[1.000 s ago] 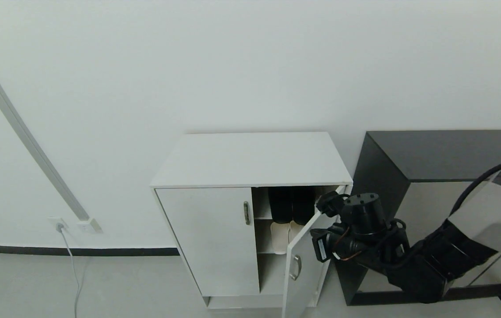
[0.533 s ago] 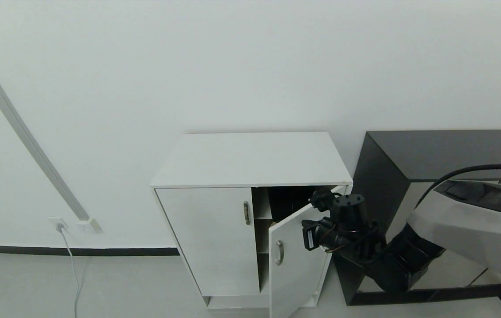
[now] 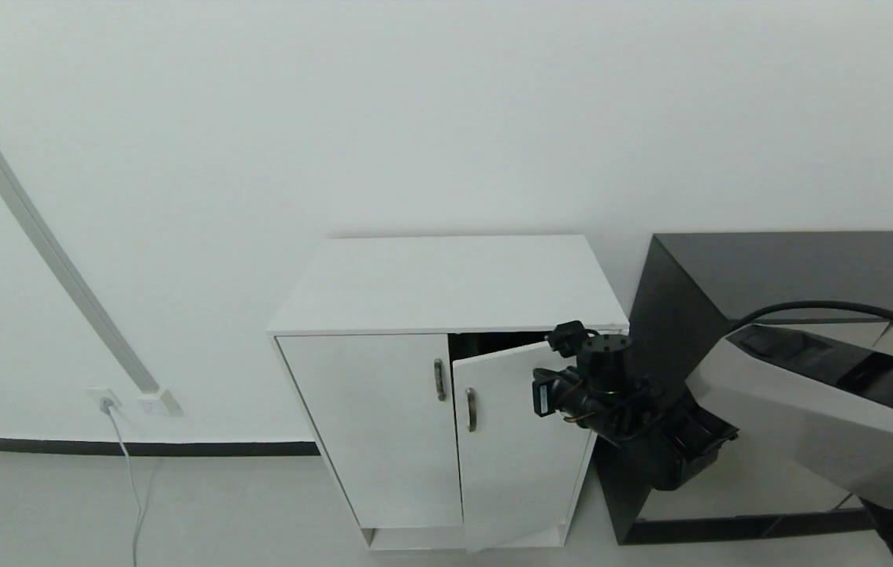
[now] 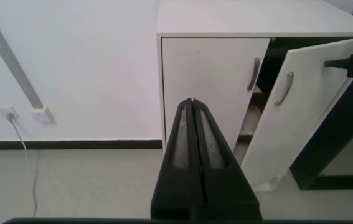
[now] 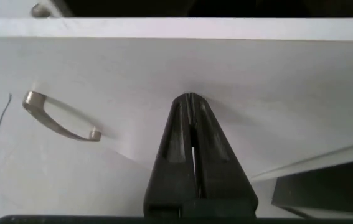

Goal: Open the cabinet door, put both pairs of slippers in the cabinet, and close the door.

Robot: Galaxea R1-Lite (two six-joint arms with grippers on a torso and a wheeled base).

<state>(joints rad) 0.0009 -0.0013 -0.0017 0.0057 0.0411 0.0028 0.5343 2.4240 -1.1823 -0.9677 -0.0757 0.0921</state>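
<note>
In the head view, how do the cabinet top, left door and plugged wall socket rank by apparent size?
1. Cabinet top and left door: look about alike, so I leave them tied.
2. Plugged wall socket: clearly smallest.

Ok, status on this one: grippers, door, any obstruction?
Left gripper shut, held back from cabinet. Right gripper shut, tips against right door. Door ajar, nearly closed. No obstruction seen.

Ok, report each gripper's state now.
Left gripper: shut, empty.
Right gripper: shut, holding nothing, tips against the right cabinet door.
</note>
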